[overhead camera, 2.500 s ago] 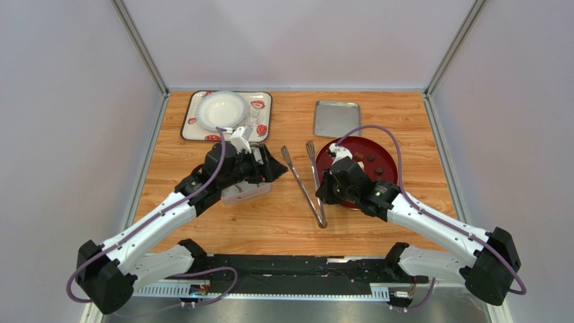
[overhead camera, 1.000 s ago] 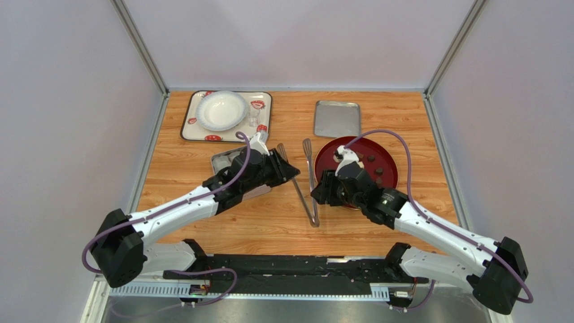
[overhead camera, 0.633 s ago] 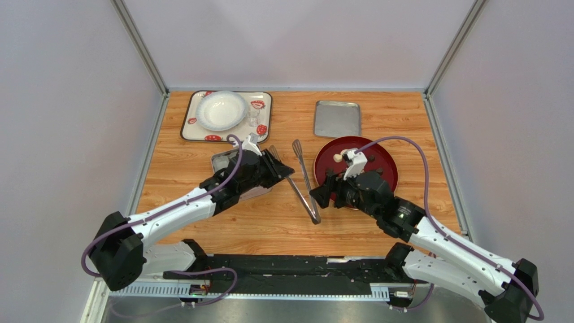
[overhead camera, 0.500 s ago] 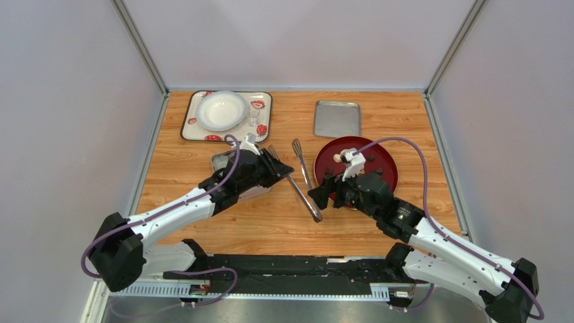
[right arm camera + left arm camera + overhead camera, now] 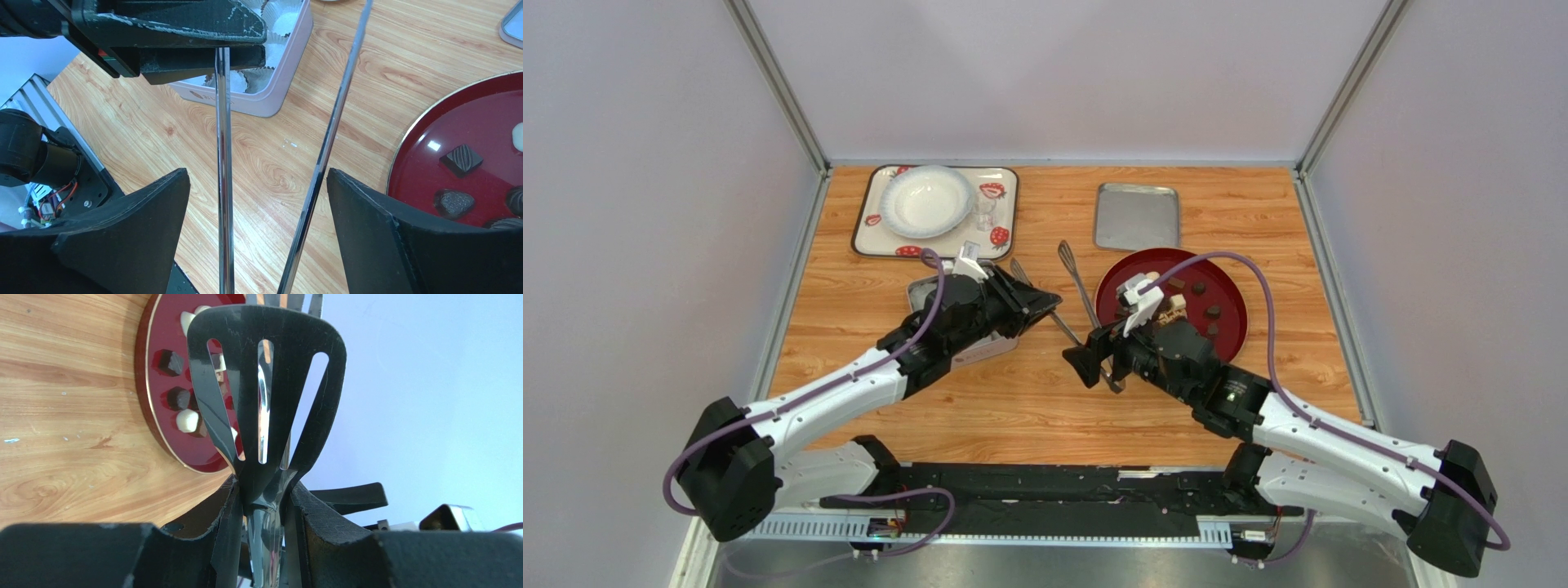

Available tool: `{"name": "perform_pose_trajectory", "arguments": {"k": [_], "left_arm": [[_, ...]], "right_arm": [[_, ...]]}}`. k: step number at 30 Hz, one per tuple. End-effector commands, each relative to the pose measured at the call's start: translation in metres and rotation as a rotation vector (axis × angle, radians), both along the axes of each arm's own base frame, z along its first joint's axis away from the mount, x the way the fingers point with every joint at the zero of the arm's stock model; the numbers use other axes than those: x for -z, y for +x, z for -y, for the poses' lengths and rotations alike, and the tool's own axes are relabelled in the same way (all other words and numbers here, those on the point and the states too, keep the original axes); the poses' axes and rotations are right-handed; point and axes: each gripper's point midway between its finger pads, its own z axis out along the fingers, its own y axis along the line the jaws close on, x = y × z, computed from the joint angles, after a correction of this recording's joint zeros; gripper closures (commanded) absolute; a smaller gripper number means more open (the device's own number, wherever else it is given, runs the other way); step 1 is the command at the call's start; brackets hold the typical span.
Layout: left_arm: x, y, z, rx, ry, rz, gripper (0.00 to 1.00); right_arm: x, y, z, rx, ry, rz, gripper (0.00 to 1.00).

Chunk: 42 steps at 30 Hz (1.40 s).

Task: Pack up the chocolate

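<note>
No word, label, brand or number could be read in any view; the red motifs on the tray at the far left corner of the table were pictures, not letters.

Your left arm reaches forward, its left gripper pinched on the tongs; your right gripper (angled toward it) gapes wide, gripping nothing.

There are one pair of tongs, one red plate, one tin and one bowl. At least five chocolate pieces show.
</note>
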Motion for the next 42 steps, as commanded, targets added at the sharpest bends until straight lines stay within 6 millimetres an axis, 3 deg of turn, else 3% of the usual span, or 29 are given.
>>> {"name": "perform_pose_trajectory", "arguments": {"k": [1, 10, 20, 29, 33, 42], "left_arm": [[-0.034, 0.001, -0.001, -0.024, -0.128, 0.039, 0.82], [-0.036, 0.0, -0.004, -0.041, -0.163, 0.028, 0.82], [-0.036, 0.001, -0.004, -0.029, -0.113, 0.059, 0.82], [-0.039, 0.0, -0.006, -0.009, -0.04, 0.102, 0.79], [-0.04, 0.0, -0.006, 0.009, 0.005, 0.13, 0.7], [-0.03, -0.011, -0.008, 0.079, 0.09, 0.154, 0.46]], "right_arm": [[-0.019, 0.013, -0.004, 0.053, 0.043, 0.087, 0.17], [-0.023, 0.013, -0.005, 0.076, 0.026, 0.101, 0.29], [-0.021, 0.017, -0.011, 0.087, -0.036, 0.054, 0.35], [-0.019, 0.018, -0.016, 0.083, -0.083, -0.002, 0.58], [-0.017, 0.017, -0.016, 0.087, -0.088, -0.018, 0.69], [-0.016, 0.014, -0.019, 0.072, -0.097, -0.049, 0.7]]}}
